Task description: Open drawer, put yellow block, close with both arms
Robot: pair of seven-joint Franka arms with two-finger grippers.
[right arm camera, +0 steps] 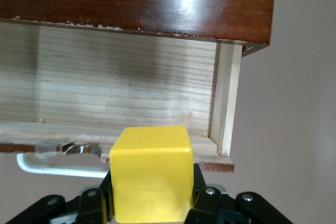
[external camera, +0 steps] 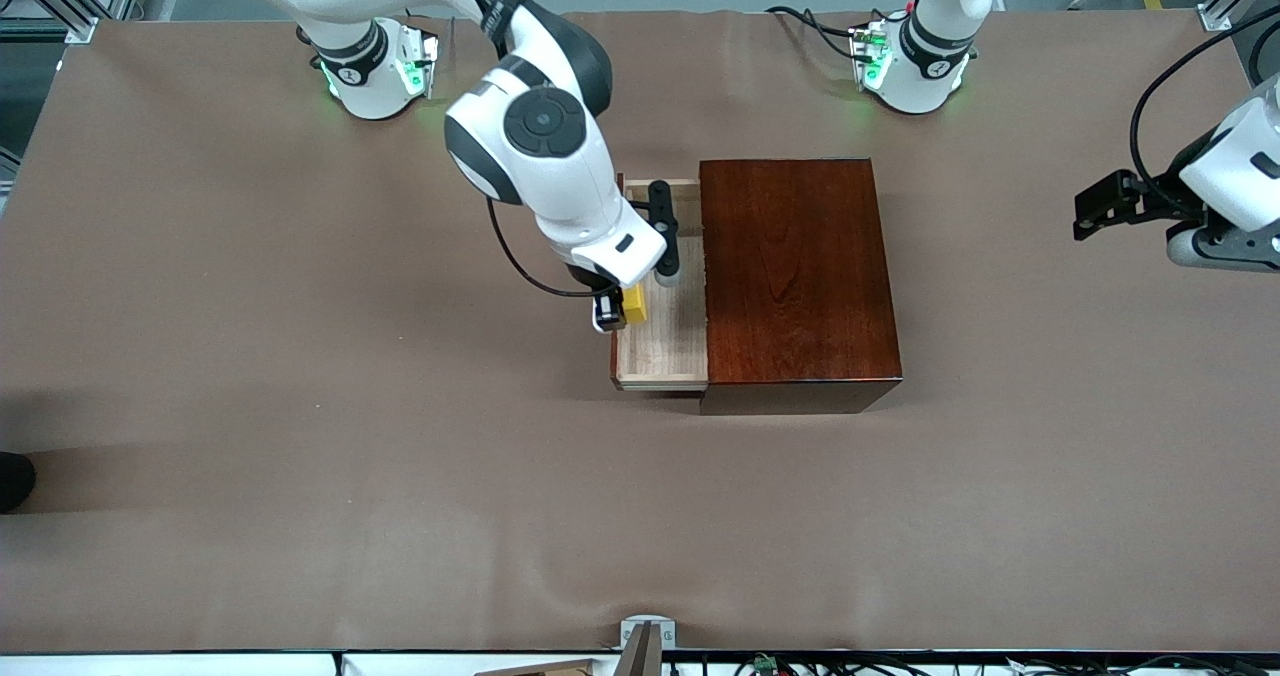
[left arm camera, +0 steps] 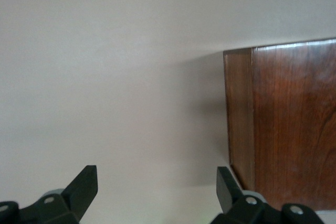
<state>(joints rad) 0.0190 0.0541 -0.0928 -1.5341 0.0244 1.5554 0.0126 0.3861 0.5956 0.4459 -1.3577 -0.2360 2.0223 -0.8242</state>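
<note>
The drawer (external camera: 662, 351) is pulled out of the reddish-brown wooden box (external camera: 795, 276) toward the right arm's end of the table; its pale wood tray shows in the right wrist view (right arm camera: 115, 93) with the white handle (right arm camera: 58, 170). My right gripper (external camera: 622, 308) is shut on the yellow block (external camera: 634, 303), holding it over the drawer's front edge; the block fills the lower middle of the right wrist view (right arm camera: 151, 179). My left gripper (left arm camera: 157, 187) is open and empty, held in the air off the box's end toward the left arm's end of the table (external camera: 1105, 201).
The brown cloth-covered table (external camera: 300, 436) spreads around the box. The box's side also shows in the left wrist view (left arm camera: 286, 124). A metal bracket (external camera: 648, 636) sits at the table's near edge.
</note>
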